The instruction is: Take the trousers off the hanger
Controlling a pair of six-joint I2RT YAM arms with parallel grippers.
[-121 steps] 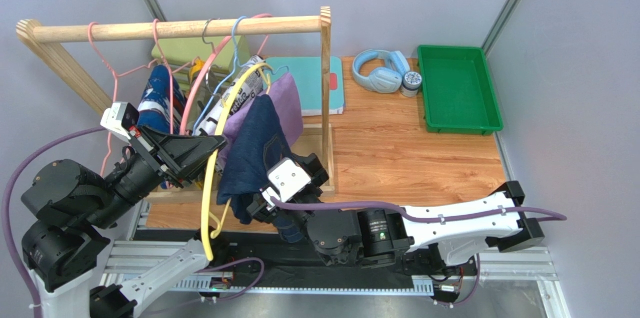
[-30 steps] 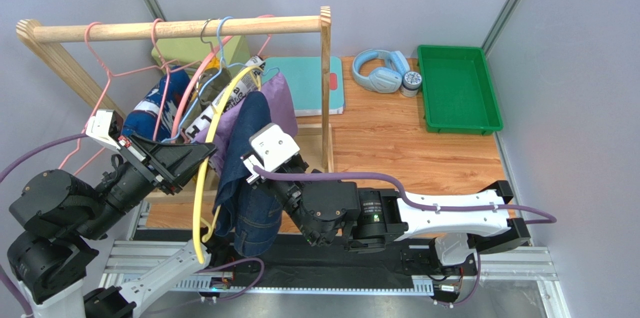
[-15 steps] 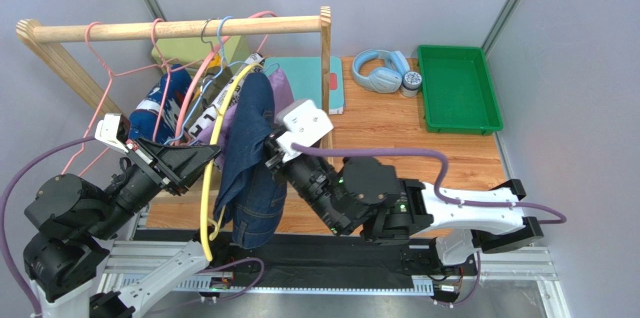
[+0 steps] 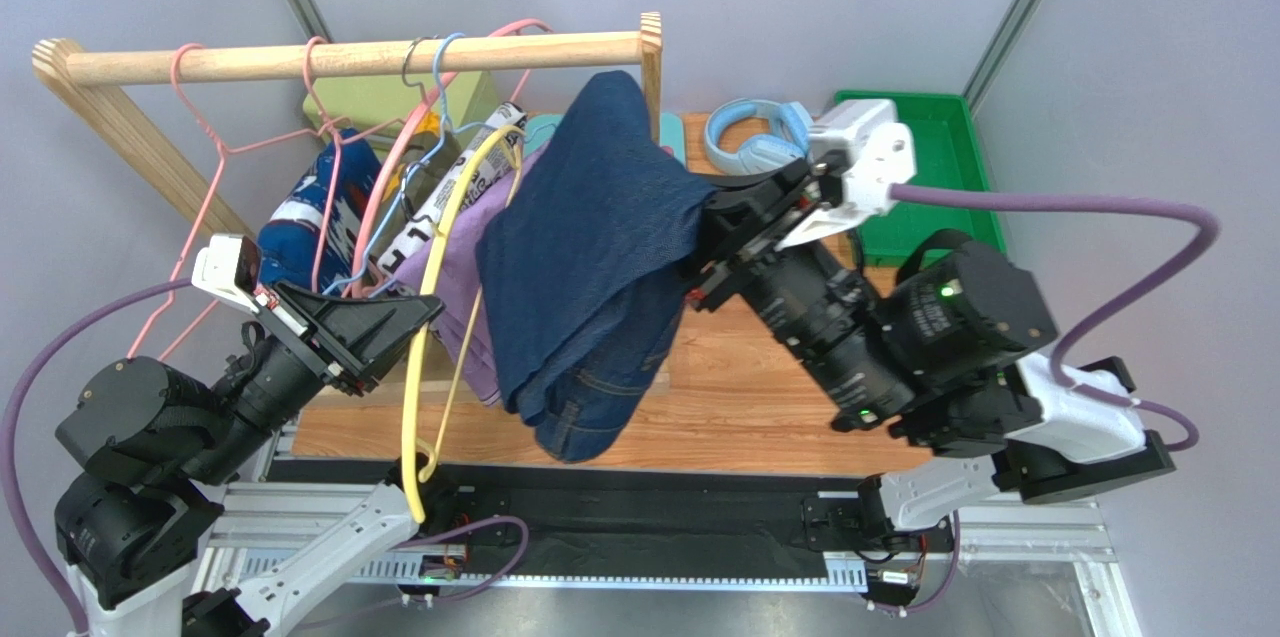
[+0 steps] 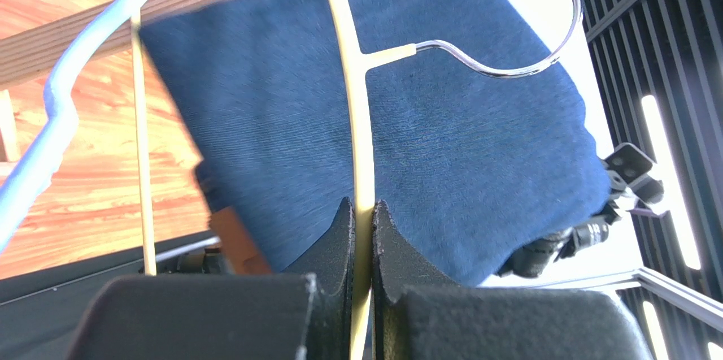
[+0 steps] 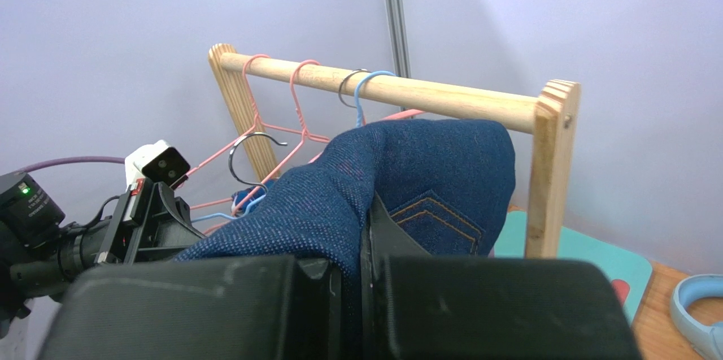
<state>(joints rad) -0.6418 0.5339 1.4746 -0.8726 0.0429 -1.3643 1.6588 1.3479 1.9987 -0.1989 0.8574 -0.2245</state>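
One wooden rack [image 4: 361, 60] is standing on the surface. One pair of denim trousers [image 4: 594, 262] is hanging mid-air beside it, with the right gripper [image 4: 700, 259] jaws clenching the fabric. One yellow hanger [image 5: 361, 123] is sitting clamped in the left gripper [image 5: 363, 207] jaws.

The trousers [image 4: 594, 262] hang right of the hanger [image 5: 360, 106], before the rack [image 4: 361, 57].

Nothing reads in full. A white cloth [image 4: 409, 235] hanging on the wooden rack [image 4: 346, 60], upper left of the top view, bears large black letters, folded and partly hidden.
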